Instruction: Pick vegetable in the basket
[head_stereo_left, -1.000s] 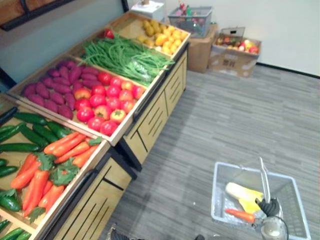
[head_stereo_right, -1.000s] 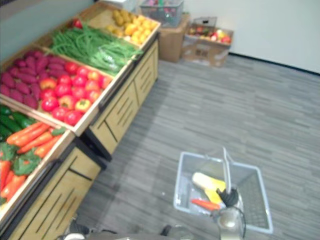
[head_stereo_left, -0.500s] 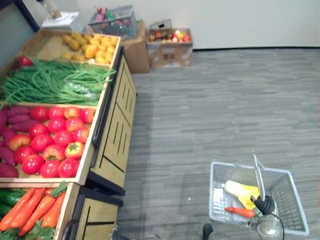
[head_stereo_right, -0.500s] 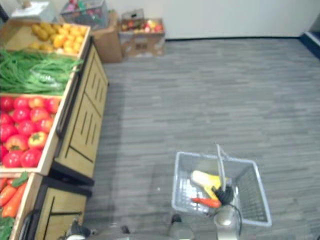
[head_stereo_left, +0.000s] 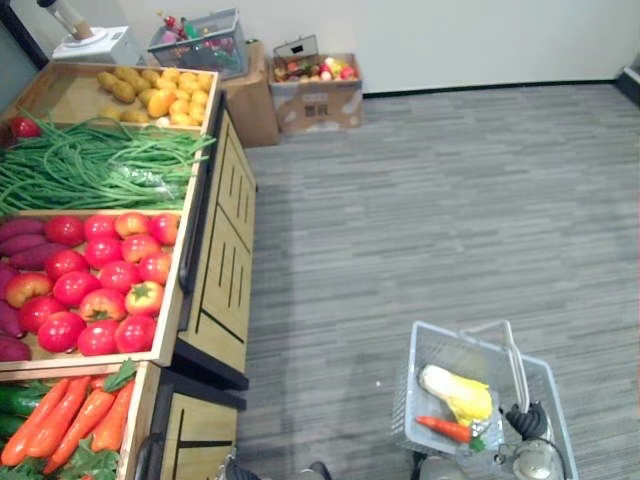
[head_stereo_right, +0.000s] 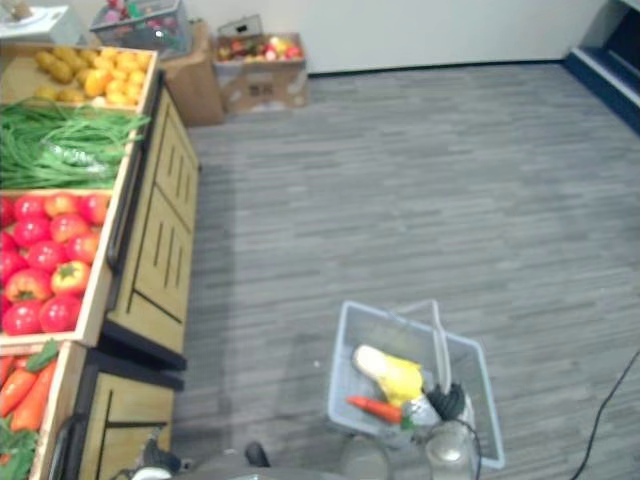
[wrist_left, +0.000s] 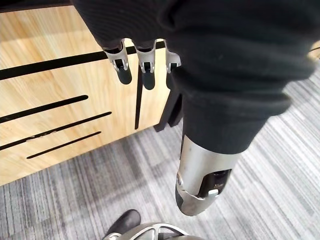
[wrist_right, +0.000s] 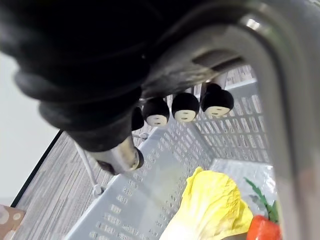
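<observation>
Grey floor beneath basket, wooden stand

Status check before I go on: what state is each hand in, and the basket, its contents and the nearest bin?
Right hand: shut round the handle of the basket.
Left hand: open, fingers relaxed, holding nothing, beside the wooden stand.
Basket: handle raised, two vegetables inside.
Cabbage: lying in the basket.
Carrot: lying in the basket, next to the cabbage.
Tomato bin: full.
</observation>
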